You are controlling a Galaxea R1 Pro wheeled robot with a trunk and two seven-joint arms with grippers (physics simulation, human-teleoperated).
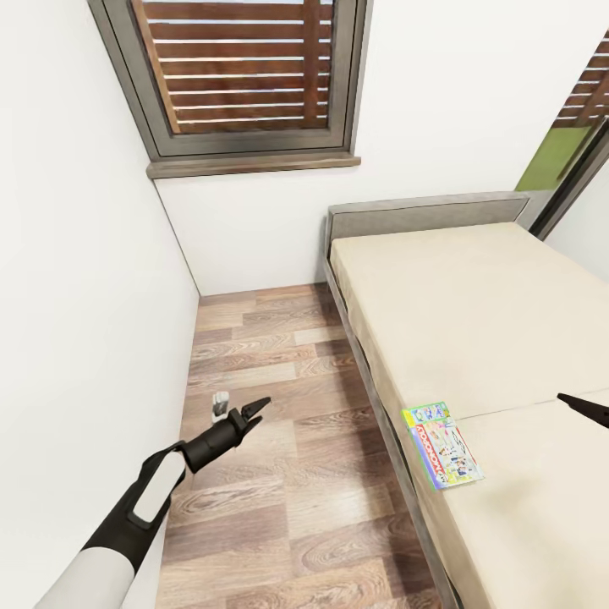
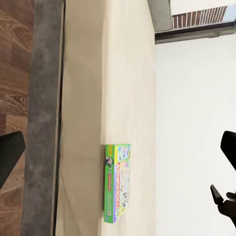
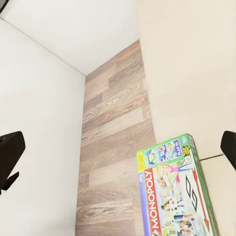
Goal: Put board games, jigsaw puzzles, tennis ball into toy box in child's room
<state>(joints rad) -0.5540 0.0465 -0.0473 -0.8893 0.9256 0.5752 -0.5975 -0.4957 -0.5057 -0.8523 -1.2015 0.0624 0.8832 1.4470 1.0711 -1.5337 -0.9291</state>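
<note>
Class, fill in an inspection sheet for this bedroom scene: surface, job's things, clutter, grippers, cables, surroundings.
Surface: beige bed with grey frame; mattress bare apart from one box.
Job's things: Monopoly box lying flat near the bed's floor-side edge; printed face up.
Clutter: small grey object on the wood floor near the wall; too small to identify.
Grippers: left gripper over the floor, open, empty; right gripper over the bed, state unclear.
Cables: nothing seen.
Surroundings: white walls, window with wooden slats.
</note>
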